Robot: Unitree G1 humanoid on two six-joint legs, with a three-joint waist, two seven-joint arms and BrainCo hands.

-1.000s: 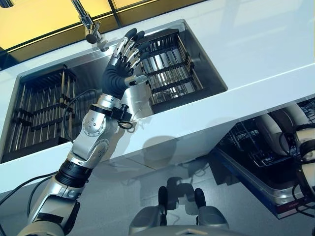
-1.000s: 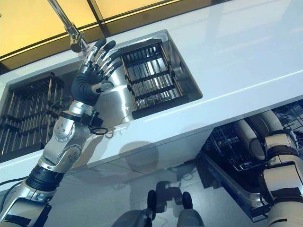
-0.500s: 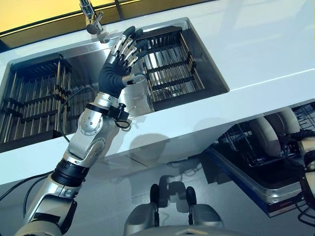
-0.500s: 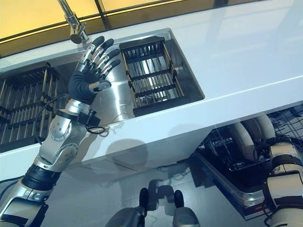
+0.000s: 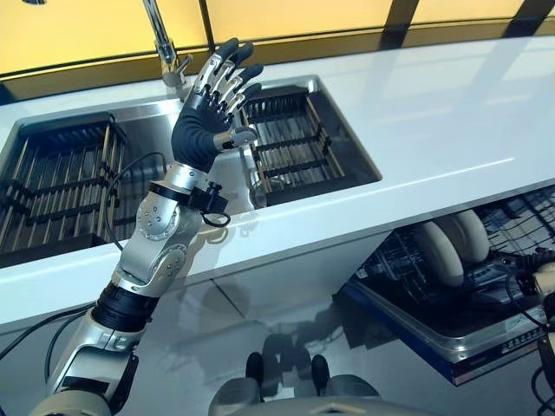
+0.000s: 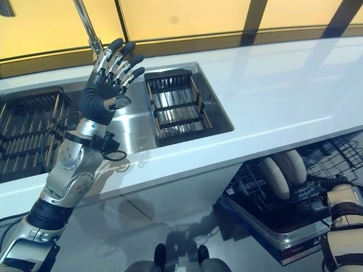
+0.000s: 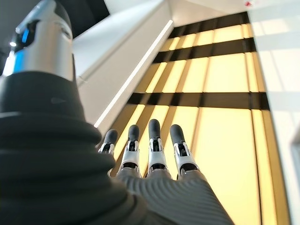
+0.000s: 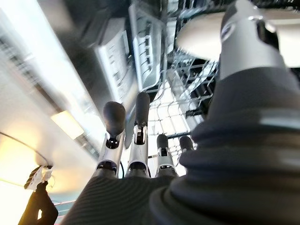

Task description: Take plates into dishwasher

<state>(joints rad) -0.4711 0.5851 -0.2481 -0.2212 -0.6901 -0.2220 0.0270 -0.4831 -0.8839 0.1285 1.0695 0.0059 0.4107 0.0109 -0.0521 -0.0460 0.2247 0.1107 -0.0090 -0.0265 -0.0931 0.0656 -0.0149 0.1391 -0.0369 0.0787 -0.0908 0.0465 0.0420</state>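
The counter point(image 5: 416, 113) runs past both arms, with the sink point(image 5: 156, 130) set into it directly beneath the raised left hand point(image 5: 208, 117). Two dark racks sit in the sink: one point(image 5: 290, 143) just beyond the left hand's fingertips, the other point(image 5: 52, 182) on the far side of its forearm; both appear to hold no plates, only bare tines. The faucet point(image 5: 160, 39) stands just behind the left hand. The dishwasher rack point(image 6: 283, 198) is pulled out below the counter edge, beside the right hand point(image 6: 340, 195). Two plates point(image 6: 281, 170) stand on edge in it, just ahead of the right hand and not touching it as far as can be seen. The left hand is held upright with fingers straight and fanned, thumb apart, holding nothing; its wrist view confirms extended fingers point(image 7: 154, 140) against the wall. The right hand's fingers point(image 8: 140, 122) are extended toward the wire rack in its wrist view, holding nothing, with a pale plate edge point(image 8: 201, 37) close alongside. Assessment: the plates look like glazed ceramic, so rigid, moderately heavy, smooth and likely slippery, and liable to chip against the tines. The sound hold is a pinch at the upper rim, thumb on one face and fingers on the other, keeping each plate upright between tines.
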